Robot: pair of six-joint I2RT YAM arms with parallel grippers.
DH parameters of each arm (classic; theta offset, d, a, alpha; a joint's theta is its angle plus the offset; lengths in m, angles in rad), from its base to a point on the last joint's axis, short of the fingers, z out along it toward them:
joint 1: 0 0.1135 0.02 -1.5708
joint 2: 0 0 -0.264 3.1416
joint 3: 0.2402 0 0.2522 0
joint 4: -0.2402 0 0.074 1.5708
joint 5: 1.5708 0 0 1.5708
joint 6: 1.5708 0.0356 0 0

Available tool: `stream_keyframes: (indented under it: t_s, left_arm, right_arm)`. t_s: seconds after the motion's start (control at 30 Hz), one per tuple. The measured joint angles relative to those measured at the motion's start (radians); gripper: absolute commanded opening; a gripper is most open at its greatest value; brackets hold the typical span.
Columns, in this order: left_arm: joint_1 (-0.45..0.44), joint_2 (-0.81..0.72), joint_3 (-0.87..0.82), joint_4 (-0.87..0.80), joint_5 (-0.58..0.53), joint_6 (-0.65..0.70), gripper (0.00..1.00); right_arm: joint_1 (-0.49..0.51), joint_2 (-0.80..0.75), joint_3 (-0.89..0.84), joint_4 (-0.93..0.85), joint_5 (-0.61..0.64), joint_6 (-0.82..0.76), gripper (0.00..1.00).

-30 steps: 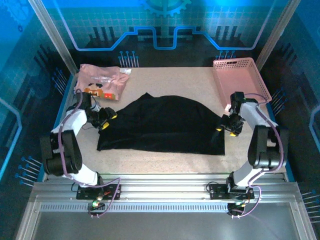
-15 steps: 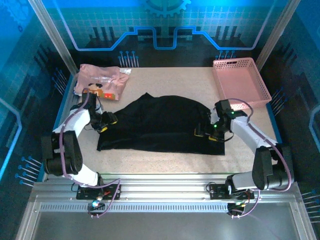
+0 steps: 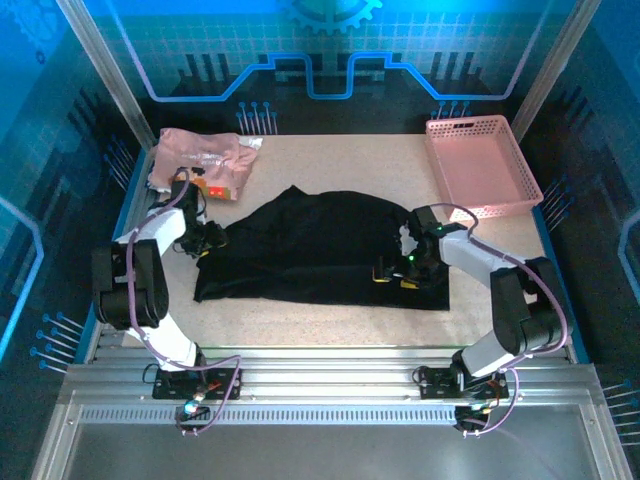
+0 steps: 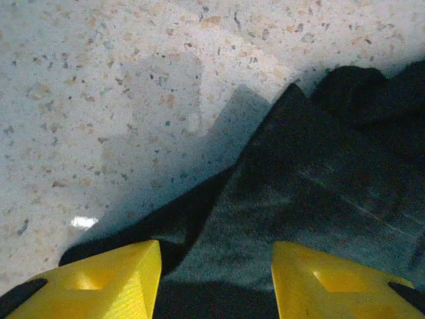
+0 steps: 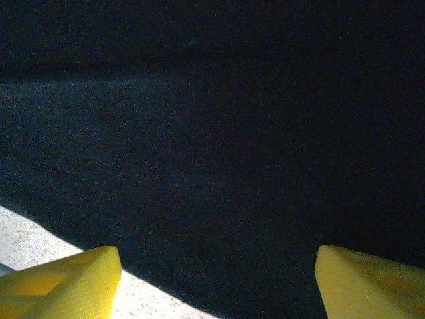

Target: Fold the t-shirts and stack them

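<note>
Spread wide, left tool point(image 4: 216, 266) hovers at the black shirt point(image 3: 320, 245) edge; right tool point(image 5: 219, 269), spread too, over its hem, probably lining up a fold.

We see a pale speckled desk point(image 3: 330, 155). In its middle lies the black t-shirt point(image 3: 320, 250), spread wide and mostly flat, with its long straight edge toward the near side. The pink t-shirt point(image 3: 200, 160) lies bunched at the far left corner, its print facing up, apart from the black one. A pink mesh basket point(image 3: 470, 122) stands at the far right corner. In the left wrist view, a pointed edge of the black cloth rests on the bare stone-like surface.
</note>
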Motion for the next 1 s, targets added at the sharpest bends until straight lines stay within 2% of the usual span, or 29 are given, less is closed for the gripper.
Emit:
stream_keyframes:
  t_s: [0.17,0.33,0.5,0.63,1.0]
  left_arm:
    - [0.000,0.045,0.000,0.027,-0.009,0.014,0.34]
    - [-0.003,0.049,0.006,0.051,-0.014,0.019,0.14]
    - [-0.006,0.049,0.026,0.058,-0.015,0.040,0.05]
    - [-0.006,0.048,0.026,0.062,-0.018,0.050,0.00]
    - [0.014,0.024,0.062,0.061,0.003,0.061,0.00]
  right_arm:
    - [0.052,0.051,0.062,0.003,-0.001,0.011,0.78]
    - [0.128,0.129,0.147,0.011,-0.008,0.015,0.77]
    - [0.185,0.236,0.225,-0.003,0.000,0.015,0.76]
    - [0.195,0.293,0.288,-0.052,0.005,0.026,0.75]
    - [0.207,0.378,0.391,-0.170,0.047,0.054,0.73]
